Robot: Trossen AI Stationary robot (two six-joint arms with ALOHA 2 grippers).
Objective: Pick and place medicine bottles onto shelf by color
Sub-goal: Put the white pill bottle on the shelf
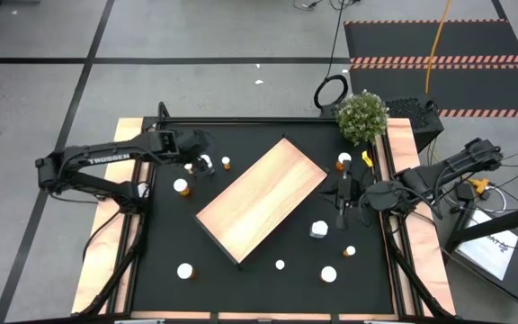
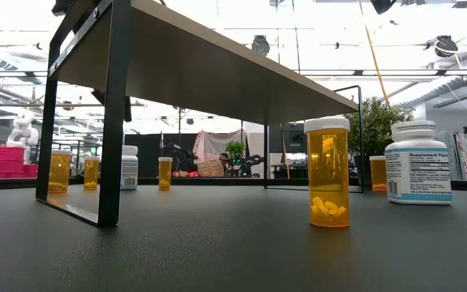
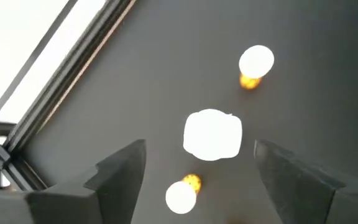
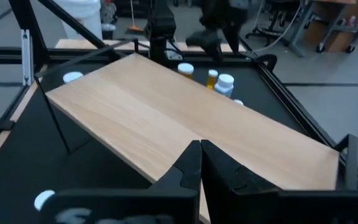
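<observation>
L pincer: my left gripper (image 3: 194, 171) hangs over the mat on the left side of the shelf, fingers (image 3: 120, 168) spread wide, nothing between them.
Under L pincer: a white bottle (image 3: 212, 134) seen cap-on sits in the gap between my fingers, w/ one orange bottle (image 3: 183, 193) nearer me and another orange one (image 3: 254, 64) beyond it. Not touching any of them, as far as the wrist view shows.
R pincer: my right gripper (image 4: 201, 165) is clenched, fingertips pressed together, empty. It hovers at the right side of the shelf, aimed across the board.
R arm: reaches in from the table's right edge; from above its gripper (image 1: 343, 196) sits just off the shelf's right corner.
Shelf: pale wood board (image 1: 261, 198) on thin dark legs, set diagonally mid-mat. Top bare, no bottles on it yet.
Bottles, left grp: four near my left gripper in the high view: (image 1: 204, 164), (image 1: 226, 163), (image 1: 181, 186).
Bottles, front: white caps scattered on the mat, (image 1: 185, 270), (image 1: 280, 265), (image 1: 328, 274), (image 1: 350, 251), plus a bigger white one (image 1: 319, 229) below my right gripper.
Bottles, far right: one orange (image 1: 343, 161) by the plant.
Low view: orange bottle w/ pills (image 2: 328, 172) stands upright on the mat, white labelled bottle (image 2: 417, 162) near it; more orange ones stand beyond, under the shelf.
Other: small potted plant (image 1: 361, 116) at the far right corner; yellow bit (image 1: 368, 158) just beside it, prob. a clip, too small to tell.
Mat: black (image 1: 241, 288), covers the tabletop.
</observation>
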